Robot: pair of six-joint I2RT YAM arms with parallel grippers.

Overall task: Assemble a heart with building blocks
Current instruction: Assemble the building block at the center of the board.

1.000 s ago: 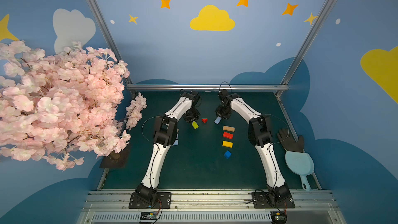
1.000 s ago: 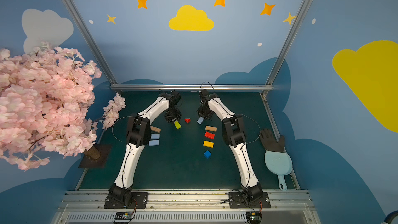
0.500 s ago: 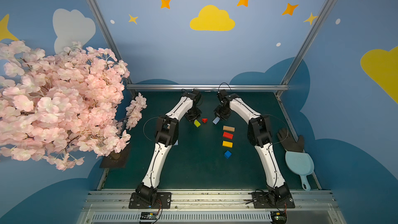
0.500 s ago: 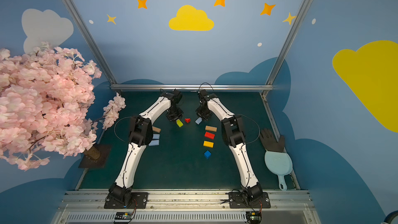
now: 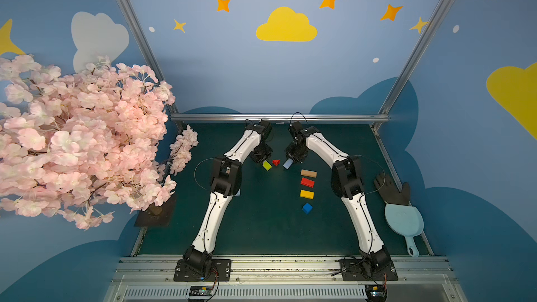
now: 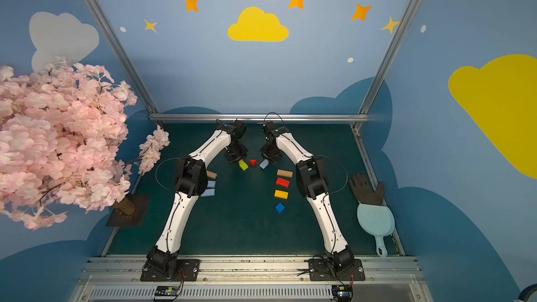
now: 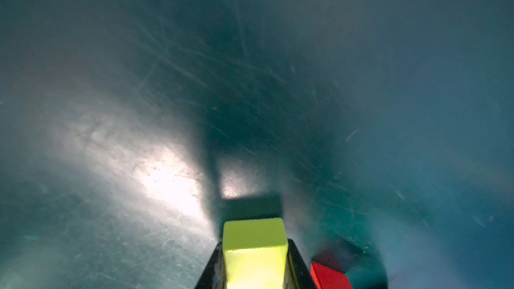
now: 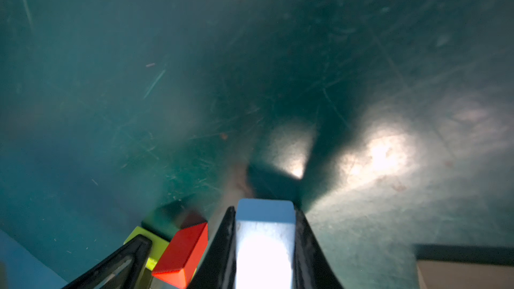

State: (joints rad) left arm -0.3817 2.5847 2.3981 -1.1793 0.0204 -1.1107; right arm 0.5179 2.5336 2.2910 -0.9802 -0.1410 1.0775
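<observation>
While L gripper clamps green block and R gripper lt-blue block, both wrist cams crop red triangle.

There are a lime green bar, red triangle and probably light blue bar.

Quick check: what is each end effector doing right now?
The left end effector is closed, holding the lime green bar.
The right end effector is closed, holding the light blue bar.
</observation>
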